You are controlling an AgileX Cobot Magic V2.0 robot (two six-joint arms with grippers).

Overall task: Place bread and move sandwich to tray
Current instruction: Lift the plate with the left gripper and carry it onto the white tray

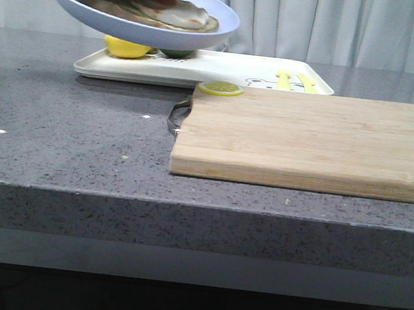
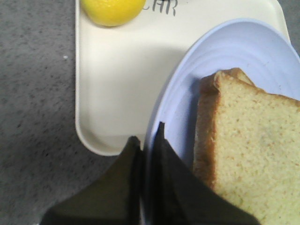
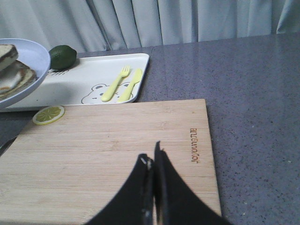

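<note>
My left gripper (image 2: pixel 147 133) is shut on the rim of the round light-blue plate (image 2: pixel 234 51), held in the air over the left end of the white tray (image 2: pixel 126 79). On the plate lies the sandwich, its top a plain bread slice (image 2: pixel 253 154); the egg under it shows in the front view (image 1: pixel 177 13). The plate (image 1: pixel 132 23) is at the top left there, above the tray (image 1: pixel 223 69). My right gripper (image 3: pixel 152 152) is shut and empty above the cutting board (image 3: pixel 103 154).
A lemon (image 1: pixel 126 46) and an avocado (image 3: pixel 63 56) sit on the tray's left end, a yellow fork (image 3: pixel 115 83) and knife (image 3: pixel 130 85) on its right. A lemon slice (image 1: pixel 221 88) lies on the board's far left corner. Curtains hang behind the table.
</note>
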